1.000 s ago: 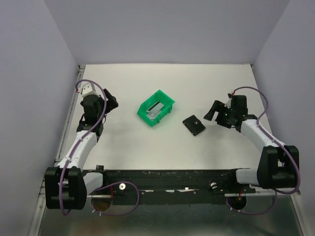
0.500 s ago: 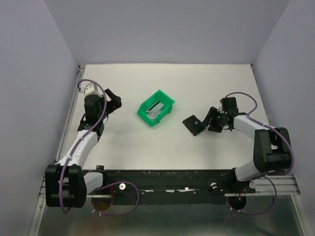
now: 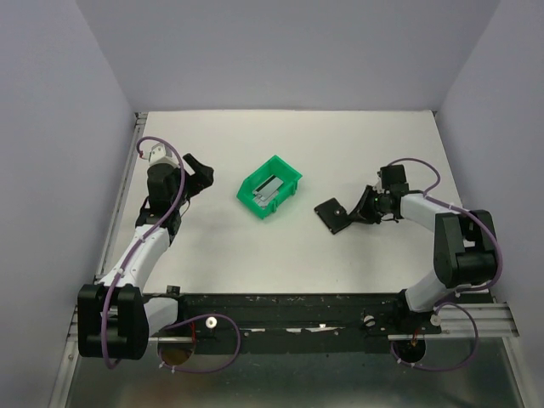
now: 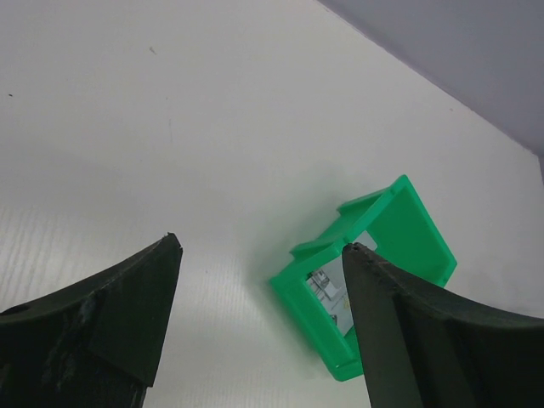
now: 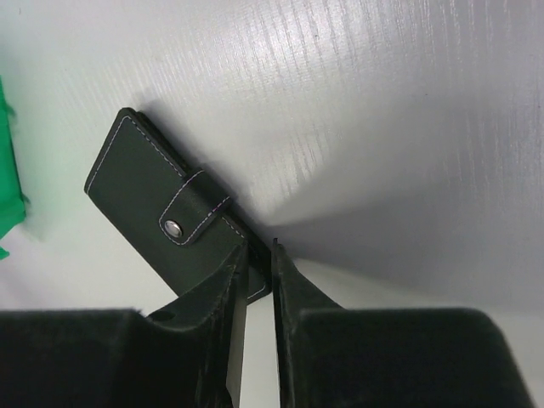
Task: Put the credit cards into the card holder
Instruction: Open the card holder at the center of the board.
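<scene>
Finding the right gripper (image 5: 257, 255) pinching the holder (image 5: 136, 183) by its nearest corner, the jaws standing almost together with only the holder's stitched edge between them. Noting the rest of the holder lying flat on the table (image 5: 408, 127), stretching ahead and to the left of those jaws, long axis running slantwise away from the fingertips. Observing the flap fastened, stud (image 5: 173, 227) showing on top just ahead of the left finger. Judging the holder as still shut, so no slot lying open to receive anything yet.

Finding the left gripper (image 4: 262, 246) hanging with jaws spread wide and gripping nothing. Noting the bin (image 4: 399, 229) lying ahead of those jaws, offset toward the right finger, open mouth turned toward the camera. Seeing the cards (image 4: 327, 289) lying inside the bin on its floor, partly hidden behind the right finger; not managing to count them.

Confirming from overhead: holder (image 3: 333, 215) touching the right gripper (image 3: 361, 208); bin (image 3: 270, 187) sitting between the two arms, well apart from the left gripper (image 3: 197, 170); cards (image 3: 269, 189) resting inside it.

Judging the coming move as turning on the corner grip: holding so little of the edge, risking the holder pivoting or slipping while being opened. Rating the left arm, free and facing the bin, as better placed for fetching the cards.
</scene>
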Robot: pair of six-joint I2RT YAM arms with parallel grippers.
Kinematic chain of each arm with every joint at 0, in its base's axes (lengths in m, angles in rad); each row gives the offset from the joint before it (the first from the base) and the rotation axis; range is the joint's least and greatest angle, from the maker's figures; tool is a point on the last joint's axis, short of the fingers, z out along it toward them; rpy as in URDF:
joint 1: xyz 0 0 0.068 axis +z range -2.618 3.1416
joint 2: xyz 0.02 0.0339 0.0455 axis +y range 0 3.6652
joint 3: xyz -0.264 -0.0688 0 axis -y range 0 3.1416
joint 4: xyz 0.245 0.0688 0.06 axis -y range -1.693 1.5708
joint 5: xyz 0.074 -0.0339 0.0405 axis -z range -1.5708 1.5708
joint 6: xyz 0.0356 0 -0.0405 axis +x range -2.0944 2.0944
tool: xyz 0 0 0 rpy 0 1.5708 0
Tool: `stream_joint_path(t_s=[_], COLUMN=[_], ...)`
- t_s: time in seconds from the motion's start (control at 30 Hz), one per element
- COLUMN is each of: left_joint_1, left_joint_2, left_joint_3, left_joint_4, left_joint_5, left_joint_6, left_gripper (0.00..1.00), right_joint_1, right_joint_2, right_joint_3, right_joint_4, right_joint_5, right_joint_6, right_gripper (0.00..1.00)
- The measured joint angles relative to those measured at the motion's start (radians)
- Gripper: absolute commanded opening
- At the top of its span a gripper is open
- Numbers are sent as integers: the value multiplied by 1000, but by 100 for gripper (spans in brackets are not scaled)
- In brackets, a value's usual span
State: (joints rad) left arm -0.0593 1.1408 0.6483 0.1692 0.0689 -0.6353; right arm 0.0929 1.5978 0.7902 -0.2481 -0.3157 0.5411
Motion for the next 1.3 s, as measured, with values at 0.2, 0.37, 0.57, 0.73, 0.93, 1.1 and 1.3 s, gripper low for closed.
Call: stream_joint_path(t_s=[0.2, 0.37, 0.57, 0.73, 0.93, 1.1, 1.3], left_joint_1=[0, -1, -96, -270, -362, -426, -508], left_joint_2=[-1, -17, -56, -85, -60, 14, 126], left_joint_3=[0, 0, -14, -53, -169, -204, -204], left_joint_4=[22, 52, 131, 218, 426, 627, 873], left_joint_5=[55, 123, 222, 251, 268, 268, 265], left_joint_6=[-48, -85, -148, -195, -318, -424, -541], left_gripper=[74, 66, 70, 77, 82, 82, 80], right_joint_1=[0, 0, 0, 4, 5, 5, 5], right_joint_2=[-1, -50, -212, -357, -495, -594, -681], right_joint_3=[0, -37, -81, -87, -87, -87, -87], right_joint_4=[9, 30, 51, 61, 66, 98, 101], right_joint_5=[-26, -53, -110, -147, -176, -201, -217], right_joint_6=[0, 1, 8, 17, 81, 173, 259], right_gripper=[1, 1, 1, 1, 1, 1, 1])
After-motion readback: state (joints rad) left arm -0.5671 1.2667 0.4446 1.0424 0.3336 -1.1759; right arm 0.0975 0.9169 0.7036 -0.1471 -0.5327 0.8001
